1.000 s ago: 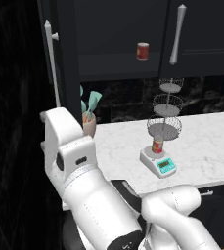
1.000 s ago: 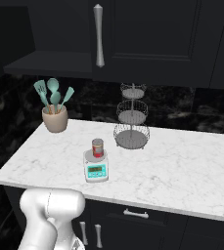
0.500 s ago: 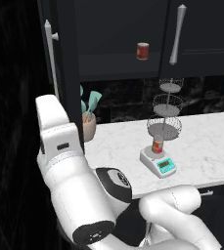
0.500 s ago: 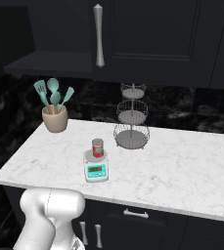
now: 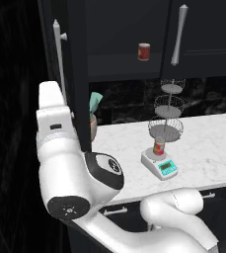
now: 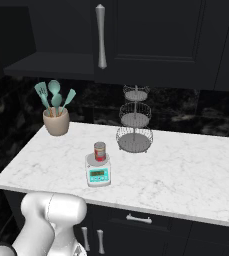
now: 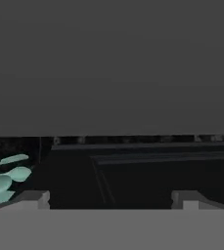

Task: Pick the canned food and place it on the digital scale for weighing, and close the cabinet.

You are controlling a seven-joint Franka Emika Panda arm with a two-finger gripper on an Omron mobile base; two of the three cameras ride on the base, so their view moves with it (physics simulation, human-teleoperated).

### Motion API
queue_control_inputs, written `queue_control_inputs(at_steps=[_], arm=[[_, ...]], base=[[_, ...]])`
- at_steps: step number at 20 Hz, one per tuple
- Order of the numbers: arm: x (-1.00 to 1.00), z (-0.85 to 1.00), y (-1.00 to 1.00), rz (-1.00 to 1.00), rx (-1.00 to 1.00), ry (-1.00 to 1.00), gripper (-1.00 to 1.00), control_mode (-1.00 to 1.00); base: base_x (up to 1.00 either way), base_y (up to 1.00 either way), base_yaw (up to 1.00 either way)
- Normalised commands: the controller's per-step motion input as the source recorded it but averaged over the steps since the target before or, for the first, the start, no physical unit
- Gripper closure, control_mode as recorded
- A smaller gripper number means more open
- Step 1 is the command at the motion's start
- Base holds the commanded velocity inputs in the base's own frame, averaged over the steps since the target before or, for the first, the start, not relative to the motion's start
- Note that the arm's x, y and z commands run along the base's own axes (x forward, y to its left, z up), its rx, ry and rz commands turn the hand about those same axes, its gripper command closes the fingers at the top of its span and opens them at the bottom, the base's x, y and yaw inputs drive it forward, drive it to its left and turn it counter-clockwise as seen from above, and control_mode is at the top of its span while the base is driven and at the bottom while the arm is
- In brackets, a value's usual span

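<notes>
The canned food, red with a yellowish band, stands upright on the digital scale on the marble counter. The black cabinet has its left door swung open, edge-on, with a silver bar handle; the right door is shut. My white arm rises right beside that open door. In the hand view my gripper is open with nothing between its fingertips, facing dark panels, with teal utensils at the left.
A second red can sits on the open cabinet's shelf. A beige holder with teal utensils stands at the counter's back left. A three-tier wire basket is behind the scale. Black drawers lie below the counter.
My arm has swung and risen toward the open cabinet door, its elbow turning into the foreground. The canned food stays on the scale, and the gripper stays open.
</notes>
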Motion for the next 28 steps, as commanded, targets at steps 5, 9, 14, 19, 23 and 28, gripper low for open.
queue_control_inputs(at_steps=[5, 9, 14, 19, 23, 28], arm=[[0.78, -0.06, -0.31, -0.14, 0.07, 0.03, -1.00, -1.00], [0.43, 0.00, -1.00, -0.17, 0.26, 0.05, -1.00, -1.00], [0.48, 0.00, -0.99, -0.09, 0.32, 0.09, -1.00, -1.00], [0.69, 0.00, -1.00, 0.01, 0.32, 0.03, -1.00, -1.00], [0.60, 0.00, -1.00, 0.03, 0.32, 0.00, -1.00, -1.00], [0.63, 0.00, -0.92, 0.04, 0.29, 0.00, -1.00, -1.00]], base=[[0.00, 0.00, 0.00], [0.00, 0.00, 0.00], [0.00, 0.00, 0.00], [0.00, 0.00, 0.00], [0.00, 0.00, 0.00], [0.00, 0.00, 0.00]])
